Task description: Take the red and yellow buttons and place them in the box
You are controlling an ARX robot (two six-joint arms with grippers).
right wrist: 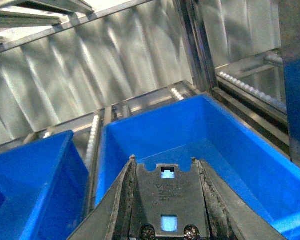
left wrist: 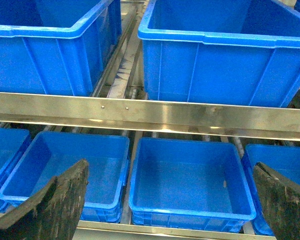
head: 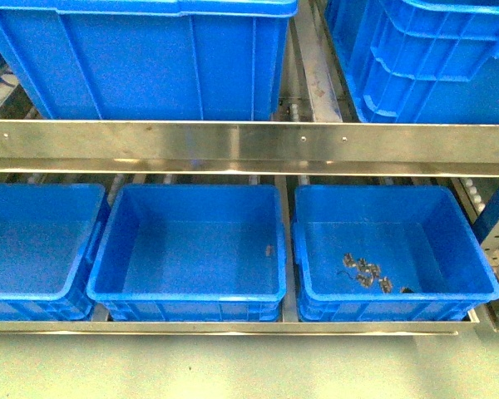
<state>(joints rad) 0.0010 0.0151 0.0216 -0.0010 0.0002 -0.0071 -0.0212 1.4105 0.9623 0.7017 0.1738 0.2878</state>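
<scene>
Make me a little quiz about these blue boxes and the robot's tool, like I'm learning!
1. True or false: the left tool is open.
2. In the front view, which lower bin holds the small grey pieces? A left, B middle, C right.
3. Fill in: every bin in the front view is coloured ___.
Key: 1 true; 2 C, the right bin; 3 blue.
</scene>
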